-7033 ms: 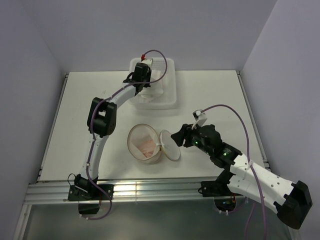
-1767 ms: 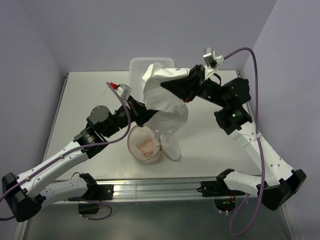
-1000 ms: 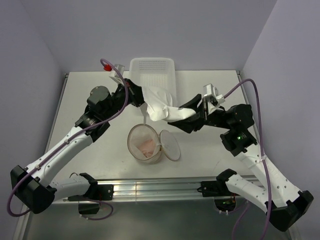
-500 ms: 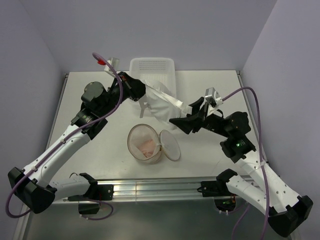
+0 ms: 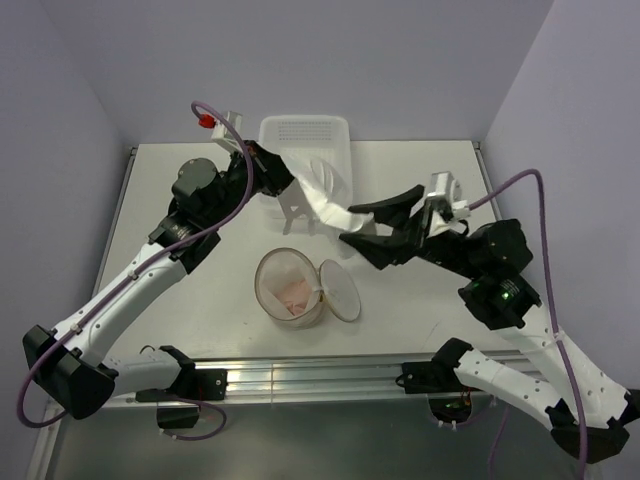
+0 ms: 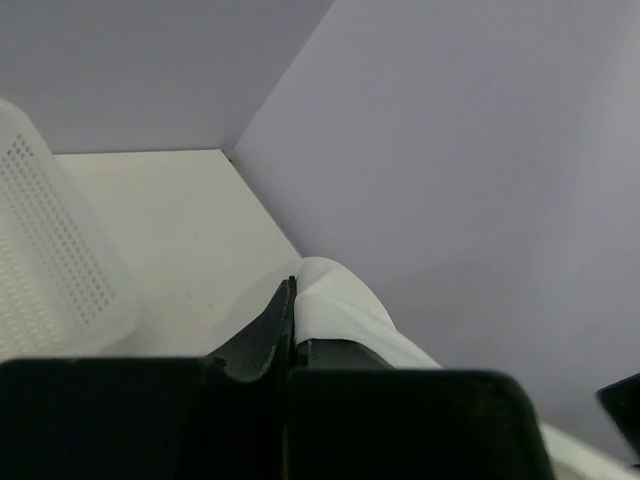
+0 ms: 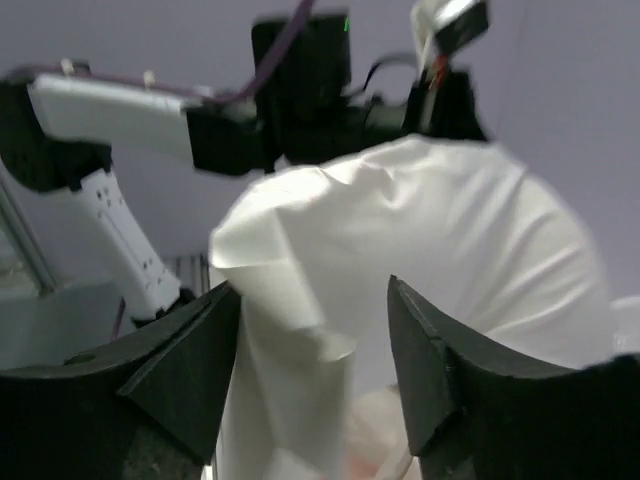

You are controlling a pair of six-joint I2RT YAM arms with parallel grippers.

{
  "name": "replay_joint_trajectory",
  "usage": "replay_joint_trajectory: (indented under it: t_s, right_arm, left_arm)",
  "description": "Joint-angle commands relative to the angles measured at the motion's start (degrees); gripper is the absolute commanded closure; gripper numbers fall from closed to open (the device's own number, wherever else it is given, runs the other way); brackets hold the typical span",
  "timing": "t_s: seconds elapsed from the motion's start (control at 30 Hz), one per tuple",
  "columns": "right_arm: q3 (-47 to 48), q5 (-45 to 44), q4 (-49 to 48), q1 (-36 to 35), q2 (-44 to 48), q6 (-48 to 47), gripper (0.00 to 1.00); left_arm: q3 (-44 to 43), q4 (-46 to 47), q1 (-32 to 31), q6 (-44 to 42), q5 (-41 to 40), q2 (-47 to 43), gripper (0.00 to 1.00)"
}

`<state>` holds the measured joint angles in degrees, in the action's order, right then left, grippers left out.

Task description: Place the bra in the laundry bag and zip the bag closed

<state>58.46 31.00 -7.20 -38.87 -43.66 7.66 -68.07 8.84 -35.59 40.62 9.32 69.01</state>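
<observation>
The white bra [image 5: 325, 195] hangs in the air over the front of the basket. My left gripper [image 5: 285, 178] is shut on its upper end; the left wrist view shows the jaws [image 6: 292, 290] pinching white fabric [image 6: 340, 300]. My right gripper [image 5: 350, 225] is open wide, its two fingers on either side of the bra's lower end. The right wrist view shows the bra [image 7: 420, 230] hanging between and beyond the spread jaws [image 7: 313, 290]. The peach mesh laundry bag [image 5: 290, 290] stands open below, its round flap lid [image 5: 341, 291] leaning at its right side.
A white perforated basket [image 5: 300, 130] stands at the back of the table, also seen in the left wrist view [image 6: 50, 250]. Walls close in the table on the left, back and right.
The right gripper has opened wider and its arm has risen. The bra has come up out of the basket and stretches between the two arms.
</observation>
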Motion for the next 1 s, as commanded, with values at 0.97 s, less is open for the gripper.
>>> replay_joint_trajectory:
  t_s: [0.97]
  right_arm:
    - [-10.6,-11.9,-10.6,5.1,-1.9,30.0,0.22]
  left_arm:
    - [9.5,18.4,-1.4,3.1,4.2,-8.3,1.0]
